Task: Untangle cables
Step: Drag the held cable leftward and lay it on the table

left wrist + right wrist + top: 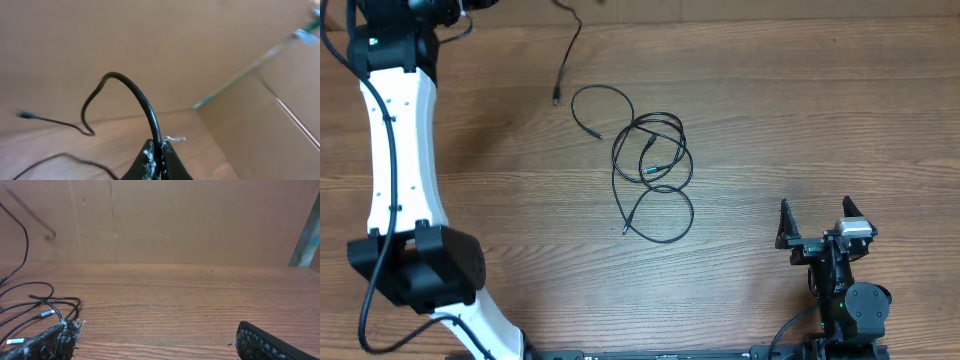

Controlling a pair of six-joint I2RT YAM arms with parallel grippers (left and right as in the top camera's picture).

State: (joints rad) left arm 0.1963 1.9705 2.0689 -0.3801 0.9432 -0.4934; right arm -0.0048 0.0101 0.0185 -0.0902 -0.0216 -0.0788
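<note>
Overhead, the cables (pixel 655 168) lie in a loose tangle on the table (pixel 800 110). A single cable (pixel 565 68) trails up and to the left of that tangle and runs out of view. The right gripper (pixel 817 218) sits down and to the right of the tangle, well apart from it, its fingers spread and holding nothing.

In the left wrist view, the left gripper (pixel 158 159) is pinched tight on the single cable (pixel 146 104), which arcs upward and then bends down, its end hanging in the air.

In the right wrist view, the fingers (pixel 55 340) stand wide apart, with the tangle (pixel 52 300) just beyond the left one.
</note>
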